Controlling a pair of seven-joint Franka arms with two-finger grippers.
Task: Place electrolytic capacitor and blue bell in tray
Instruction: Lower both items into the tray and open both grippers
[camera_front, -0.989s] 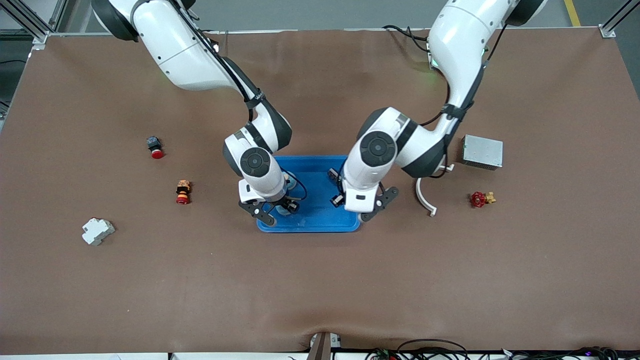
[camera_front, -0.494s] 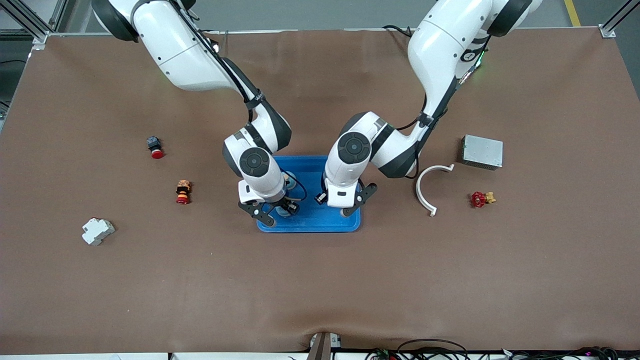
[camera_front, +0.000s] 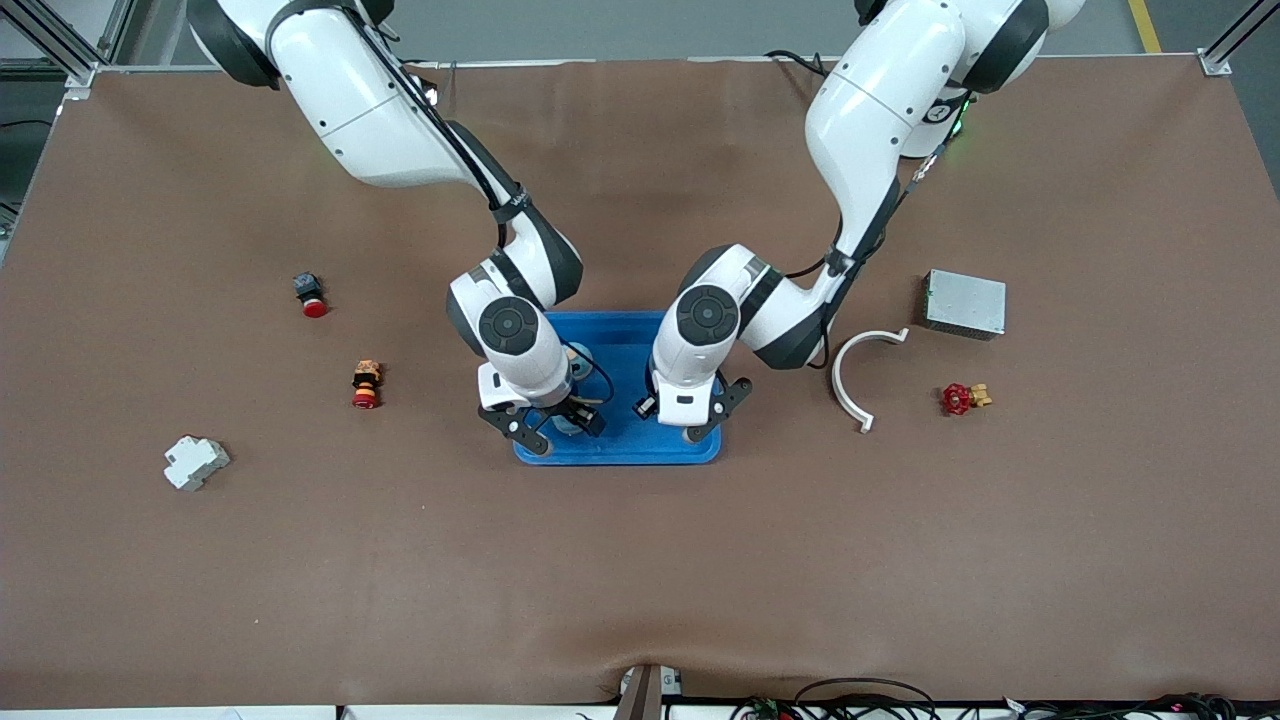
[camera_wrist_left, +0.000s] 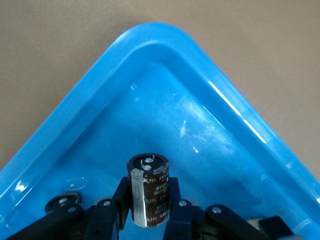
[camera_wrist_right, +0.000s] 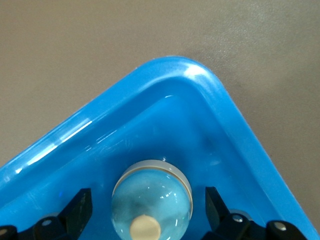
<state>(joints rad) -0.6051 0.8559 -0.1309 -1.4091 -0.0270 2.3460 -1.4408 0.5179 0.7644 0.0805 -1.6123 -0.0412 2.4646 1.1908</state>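
The bright-blue tray (camera_front: 625, 447) lies mid-table. My left gripper (camera_front: 682, 418) hangs over the tray's near corner toward the left arm's end. In the left wrist view it (camera_wrist_left: 148, 186) is shut on the dark-brown electrolytic capacitor (camera_wrist_left: 150, 197), held a little above the tray floor by the rim (camera_wrist_left: 150, 40). My right gripper (camera_front: 545, 427) is over the tray's near corner toward the right arm's end. In the right wrist view it (camera_wrist_right: 147, 196) is open, and the pale-blue domed bell (camera_wrist_right: 155, 212) rests on the tray floor between the fingers, touching neither, by the rim (camera_wrist_right: 175, 67).
A grey metal box (camera_front: 964, 303), a white curved piece (camera_front: 850, 385) and a red valve (camera_front: 960, 398) lie toward the left arm's end. Two red-capped buttons (camera_front: 310, 295) (camera_front: 366, 385) and a white block (camera_front: 195, 462) lie toward the right arm's end.
My left arm has come down and now holds its gripper over the tray's near corner. The right arm has barely moved.
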